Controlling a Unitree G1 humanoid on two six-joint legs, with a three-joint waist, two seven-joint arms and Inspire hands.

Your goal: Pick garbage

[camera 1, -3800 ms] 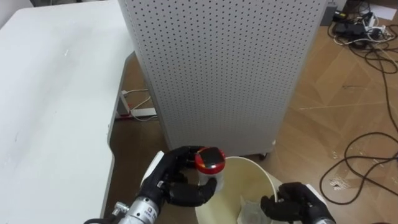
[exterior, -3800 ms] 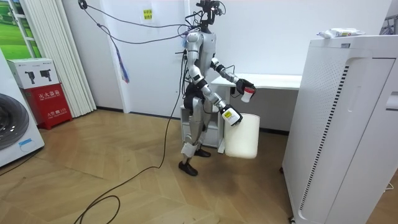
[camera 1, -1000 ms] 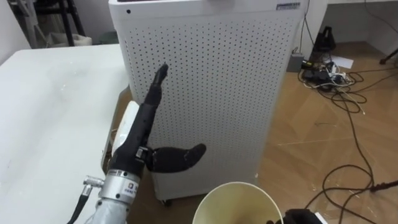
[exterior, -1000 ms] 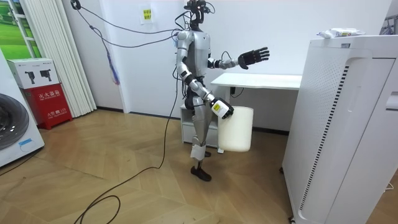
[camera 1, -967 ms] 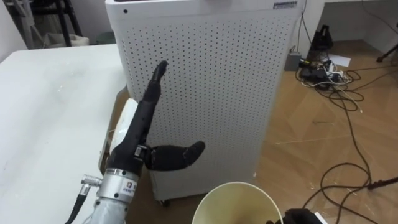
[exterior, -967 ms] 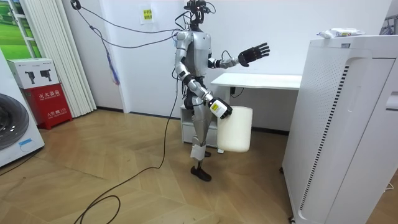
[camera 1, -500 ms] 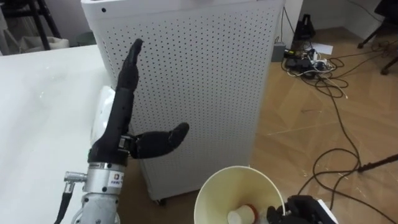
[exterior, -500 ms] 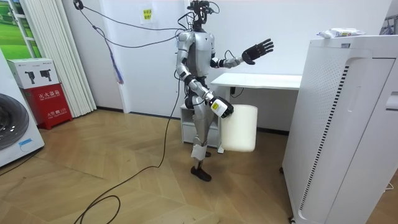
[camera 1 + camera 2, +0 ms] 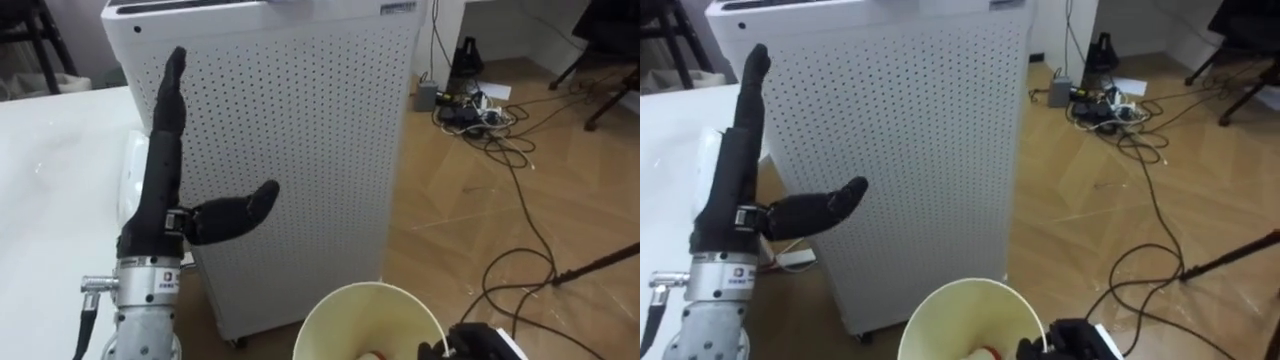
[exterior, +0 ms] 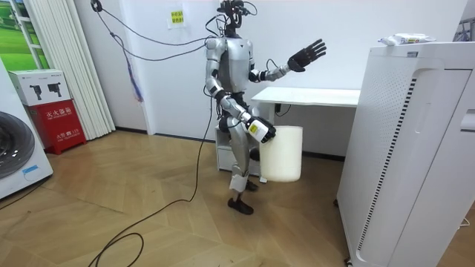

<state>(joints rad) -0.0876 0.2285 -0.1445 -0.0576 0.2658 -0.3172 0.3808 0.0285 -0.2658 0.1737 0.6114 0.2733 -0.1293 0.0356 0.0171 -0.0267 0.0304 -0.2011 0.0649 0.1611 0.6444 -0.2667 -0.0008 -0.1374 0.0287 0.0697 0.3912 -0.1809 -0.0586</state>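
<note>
At the left of the eye views lies a white table. Over its edge the left hand stands raised, fingers straight and pointing up, thumb spread out to the side, holding nothing. Behind it rises a white perforated cabinet, which closes off the space straight ahead of the robot.

Low in the middle is the round mouth of a cream bin. The garbage lies inside it, showing as a small pale piece with a red edge at the very bottom of the picture, the rest cut off. At the bin's right rim the dark right hand has its fingers curled over the edge. Farther right, black cables sprawl over the wooden floor.

In the room view the robot stands upright beside the table, with the bin hanging clear of the floor from its right hand and showing its plain outer wall. A washing machine and a red box sit at the room view's left. A tall white appliance stands at its right, well apart from the robot.
</note>
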